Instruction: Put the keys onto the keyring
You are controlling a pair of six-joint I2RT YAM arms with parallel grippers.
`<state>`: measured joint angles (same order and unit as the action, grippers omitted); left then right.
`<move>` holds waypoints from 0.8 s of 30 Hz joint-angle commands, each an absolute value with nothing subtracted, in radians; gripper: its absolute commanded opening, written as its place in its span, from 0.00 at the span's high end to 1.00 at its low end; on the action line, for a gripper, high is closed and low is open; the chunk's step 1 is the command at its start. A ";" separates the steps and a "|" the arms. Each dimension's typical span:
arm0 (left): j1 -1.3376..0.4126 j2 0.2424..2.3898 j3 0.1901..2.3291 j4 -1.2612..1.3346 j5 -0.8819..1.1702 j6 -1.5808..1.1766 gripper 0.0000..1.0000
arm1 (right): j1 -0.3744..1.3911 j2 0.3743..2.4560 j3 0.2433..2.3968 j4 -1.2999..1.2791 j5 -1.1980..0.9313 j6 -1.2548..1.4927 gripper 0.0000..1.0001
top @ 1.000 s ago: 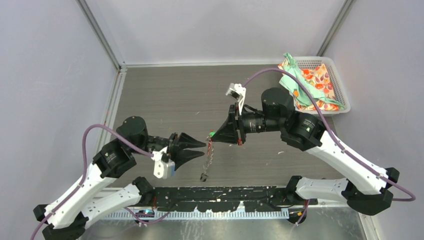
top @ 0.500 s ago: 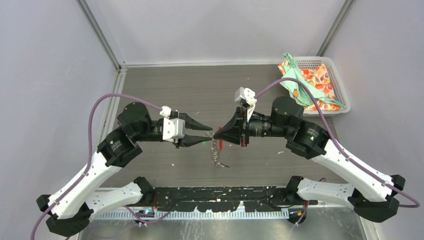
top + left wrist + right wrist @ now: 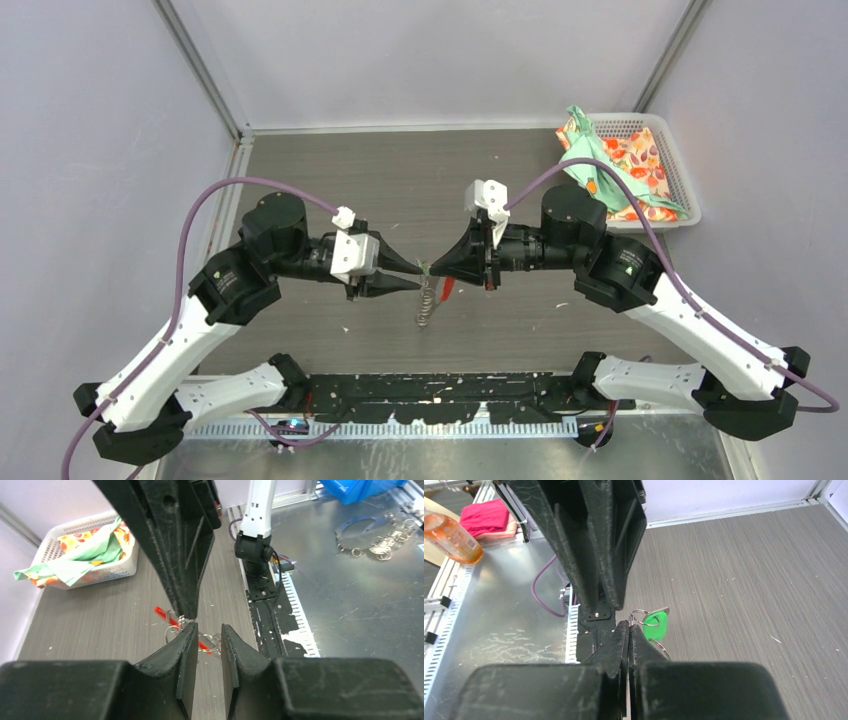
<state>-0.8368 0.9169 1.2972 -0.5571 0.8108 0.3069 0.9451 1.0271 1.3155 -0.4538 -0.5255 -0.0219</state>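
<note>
My right gripper is shut on a thin wire ring of the keyring and holds it above the table. The grey chain-like loop hangs below, with its red tab beside it. In the right wrist view the green-tagged key hangs on a ring at my shut right gripper. My left gripper is open, tip to tip with the right one. In the left wrist view its fingers stand apart, with the keyring and red tab just beyond. I cannot make out the black-tagged key.
A white basket with patterned cloth stands at the back right corner. The black base rail runs along the near edge. An orange bottle and pink cloth lie off the table.
My left gripper rose and moved right until its tips met the right gripper's. The right gripper turned and shifted slightly. The hanging keyring swung and now hangs shorter below the tips.
</note>
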 commanded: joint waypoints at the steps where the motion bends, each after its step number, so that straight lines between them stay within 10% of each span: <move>1: -0.836 0.905 1.305 -0.549 0.727 0.308 0.75 | 0.941 0.994 1.358 -0.438 -0.563 -0.096 0.99; 24: -0.836 0.954 1.314 -0.516 0.794 0.258 0.73 | 0.942 1.022 1.371 -0.425 -0.652 -0.110 0.99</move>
